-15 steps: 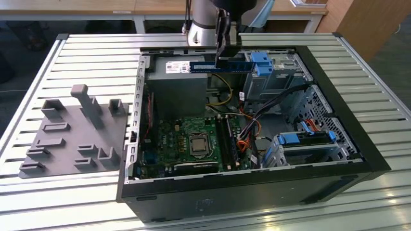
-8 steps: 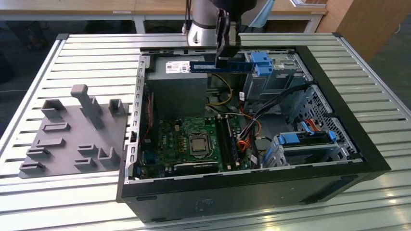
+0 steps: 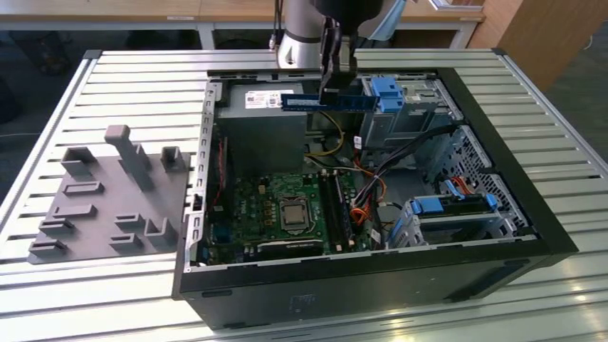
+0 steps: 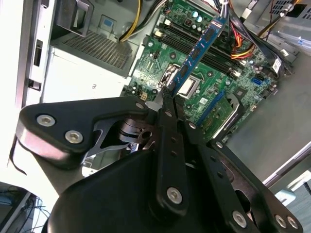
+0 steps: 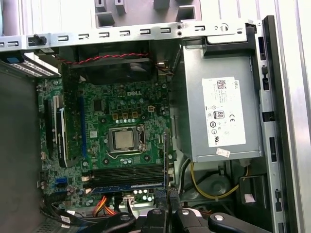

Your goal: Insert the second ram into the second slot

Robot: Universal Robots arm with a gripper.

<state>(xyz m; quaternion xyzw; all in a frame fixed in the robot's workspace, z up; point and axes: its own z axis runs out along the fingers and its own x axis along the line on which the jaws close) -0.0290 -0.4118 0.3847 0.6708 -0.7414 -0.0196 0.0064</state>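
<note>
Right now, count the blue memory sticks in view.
2. The held stick is in the gripper above the case; a seated stick seems slotted in the motherboard. Others may be hidden.

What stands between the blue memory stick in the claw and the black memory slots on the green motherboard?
Nothing visible. The claw holds the thin blue memory stick above the open black computer case, and the long black memory slots lie uncovered; the orange cables run beside them, not across.

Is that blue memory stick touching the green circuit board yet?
Apart. In the exterior view the gripper holds the memory stick in the air, well above the circuit board down inside the computer case.
</note>
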